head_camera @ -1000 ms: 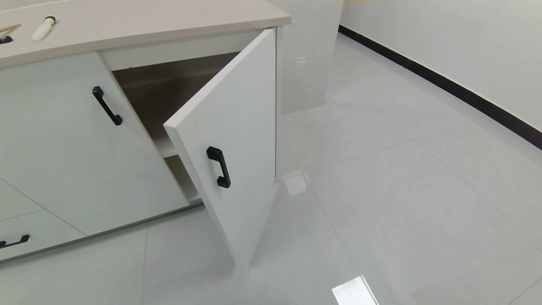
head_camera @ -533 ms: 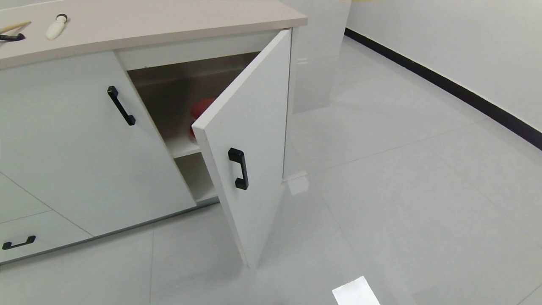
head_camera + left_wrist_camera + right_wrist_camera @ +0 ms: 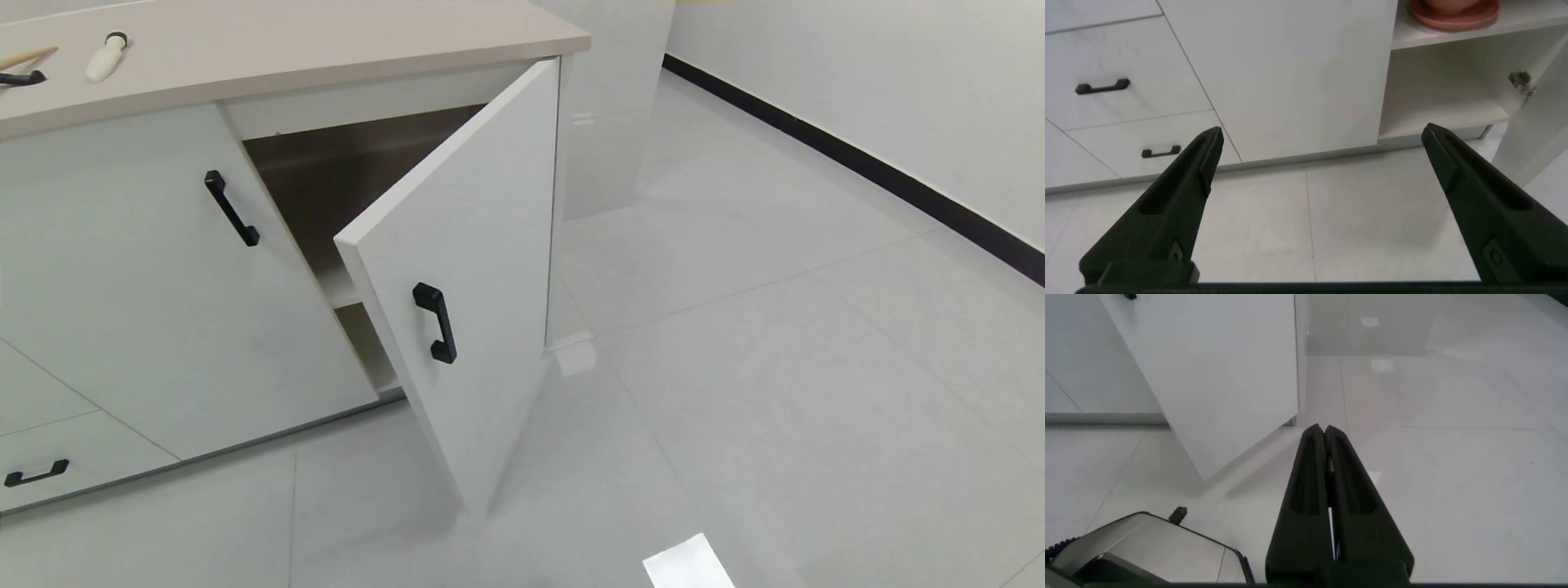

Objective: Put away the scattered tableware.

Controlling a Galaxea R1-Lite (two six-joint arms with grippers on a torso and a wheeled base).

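Glossy tiled floor (image 3: 775, 367) before a white cabinet (image 3: 122, 286), its door (image 3: 490, 229) half open. Left fingers (image 3: 1184, 196) spread, the red dish (image 3: 1452, 11) shelved beyond them; right fingers (image 3: 1327, 498) pressed together near the door's bottom corner. Closing it probably wants a flat, slow push

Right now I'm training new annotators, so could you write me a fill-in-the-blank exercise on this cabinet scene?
The open door's handle is coloured ___.
The left gripper has its jaws ___.
The right gripper has its jaws ___.
The reddish dish rests on a ___ inside the cabinet.
Missing words: black; open; shut; shelf.
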